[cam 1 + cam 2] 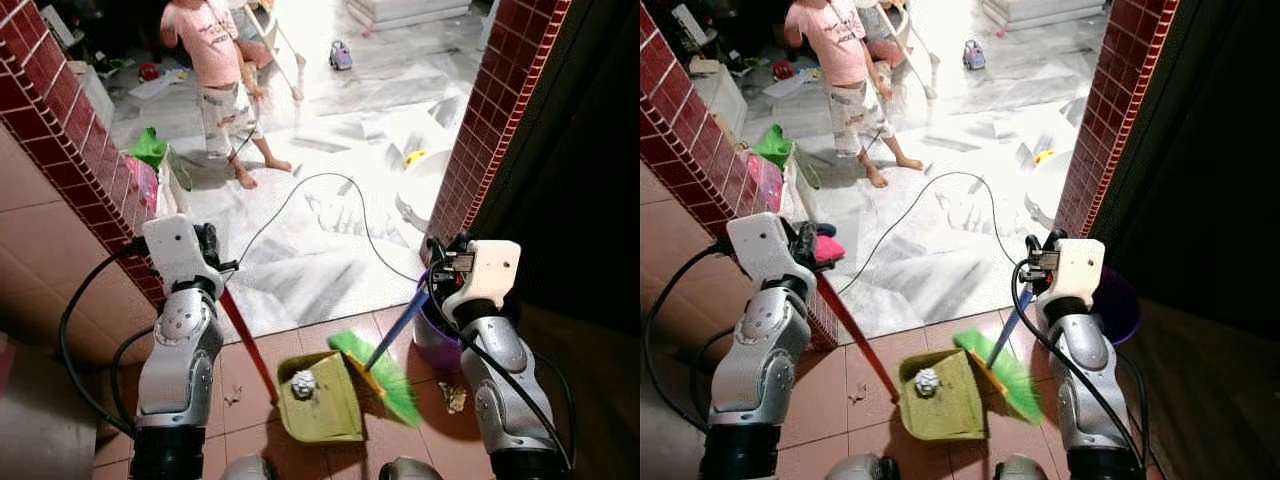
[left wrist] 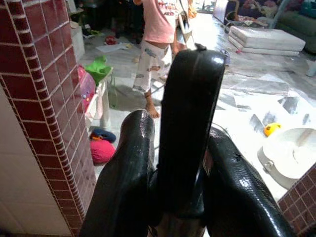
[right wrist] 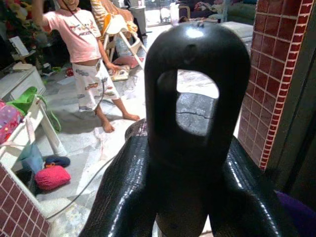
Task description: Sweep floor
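A yellow-green dustpan (image 1: 325, 408) lies on the red tile floor between my arms, with a crumpled paper ball (image 1: 303, 383) in it. Its red handle (image 1: 248, 345) rises to my left gripper (image 1: 214, 262), which is shut on the handle's black end (image 2: 190, 123). The green bristles of the broom (image 1: 388, 375) rest at the pan's right edge. The blue broom stick (image 1: 398, 328) slants up to my right gripper (image 1: 441, 266), shut on its black looped end (image 3: 197, 98). A scrap of litter (image 1: 452, 397) lies right of the bristles, and a small bit (image 1: 232, 397) lies left of the pan.
Red brick pillars stand at left (image 1: 70, 130) and right (image 1: 500, 110) of a doorway. A purple bucket (image 1: 436, 342) stands by my right arm. Beyond, on white marble, a person (image 1: 222, 70) stands barefoot near a black cable (image 1: 330, 180), a white basin (image 1: 425, 185) and a toy car (image 1: 341, 55).
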